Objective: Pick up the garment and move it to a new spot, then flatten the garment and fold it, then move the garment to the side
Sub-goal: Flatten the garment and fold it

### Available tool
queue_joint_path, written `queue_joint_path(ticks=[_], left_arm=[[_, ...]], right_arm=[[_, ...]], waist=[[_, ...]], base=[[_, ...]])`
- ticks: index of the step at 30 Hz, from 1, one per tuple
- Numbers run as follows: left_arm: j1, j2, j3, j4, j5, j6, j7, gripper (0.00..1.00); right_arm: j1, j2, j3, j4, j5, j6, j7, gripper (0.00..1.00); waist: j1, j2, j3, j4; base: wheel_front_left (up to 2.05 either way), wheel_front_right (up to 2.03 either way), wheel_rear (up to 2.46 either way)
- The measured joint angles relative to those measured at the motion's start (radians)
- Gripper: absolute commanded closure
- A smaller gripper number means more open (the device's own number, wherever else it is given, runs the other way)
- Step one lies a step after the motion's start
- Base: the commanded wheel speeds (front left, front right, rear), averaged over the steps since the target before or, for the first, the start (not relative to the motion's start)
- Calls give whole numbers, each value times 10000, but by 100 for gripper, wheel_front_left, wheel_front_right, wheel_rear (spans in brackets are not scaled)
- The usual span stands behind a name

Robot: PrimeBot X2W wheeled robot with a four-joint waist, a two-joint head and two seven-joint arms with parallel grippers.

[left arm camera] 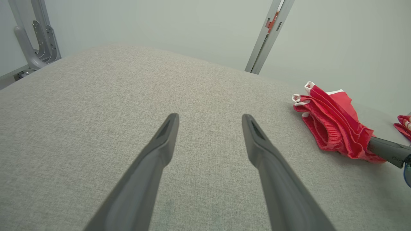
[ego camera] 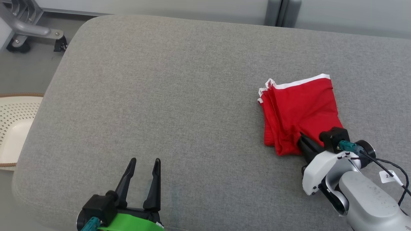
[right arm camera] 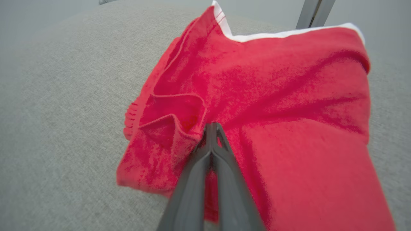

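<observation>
The garment [ego camera: 298,112] is red with white trim, folded into a bundle on the right side of the grey cushion [ego camera: 179,96]. My right gripper [ego camera: 301,136] is shut on the garment's near edge; in the right wrist view its fingers [right arm camera: 210,134] pinch the red cloth [right arm camera: 289,112]. My left gripper [ego camera: 144,162] is open above the cushion's near left part, well apart from the garment. In the left wrist view its two fingers spread wide over bare cushion, and the garment [left arm camera: 334,125] lies at the right with a dark finger of the right gripper [left arm camera: 388,150] in it.
A perforated cream basket [ego camera: 14,128] sits on the floor left of the cushion. A grey metal frame on castors [ego camera: 29,30] stands at the far left. Pale wall panels with a grey post [ego camera: 276,12] run behind the cushion.
</observation>
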Motion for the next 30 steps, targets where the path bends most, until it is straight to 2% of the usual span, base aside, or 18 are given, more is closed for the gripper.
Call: queue_joint_path(ticks=[10, 17, 21, 24, 25, 26, 27, 28, 29, 30], left_arm=[[31, 0, -90, 44, 42, 21, 0, 0], [460, 0, -38, 107, 65, 203, 0, 0], [806, 0, 33, 146, 161, 316, 0, 0], [1127, 0, 215, 178, 360, 397, 0, 0], [1207, 0, 278, 180, 407, 408, 0, 0], [1289, 0, 370, 184, 460, 426, 0, 0], [1342, 0, 445, 188, 525, 426, 0, 0], [1375, 0, 504, 211, 587, 426, 0, 0], [1417, 0, 606, 240, 665, 418, 0, 0], [1461, 0, 679, 268, 729, 385, 0, 0]], right_arm=[[-51, -157, 1578, -301, 748, 0, -50, 100], [258, -387, 2196, -454, 1174, 0, -65, 100], [694, -422, 1808, -708, 1386, 2, -330, 100], [1266, -453, 662, -917, 1356, 2, -520, 100], [1464, -460, 303, -1026, 1260, 2, -548, 95], [1711, -445, -119, -1218, 1103, 0, -562, 81], [1987, -408, -600, -1434, 911, 2, -579, 60], [2227, -347, -988, -1680, 756, 2, -587, 49], [2529, -255, -1559, -2029, 543, 2, -593, 0], [2857, -115, -2153, -2366, 288, 2, -593, 0]], waist=[[0, 0, -162, -160], [0, 0, -624, -188], [0, 0, -1041, -274], [0, 0, -1444, -383], [0, 0, -1555, -419], [0, 0, -1678, -469], [-1, 0, -1793, -527], [0, 0, -1873, -578], [0, 0, -1957, -651], [0, 0, -2027, -736]], base=[[0, 0, 0], [0, 0, 0], [0, 0, 0], [0, 0, 0], [0, 0, 0], [0, 0, 0], [0, 0, 0], [0, 0, 0], [0, 0, 0], [0, 0, 0]])
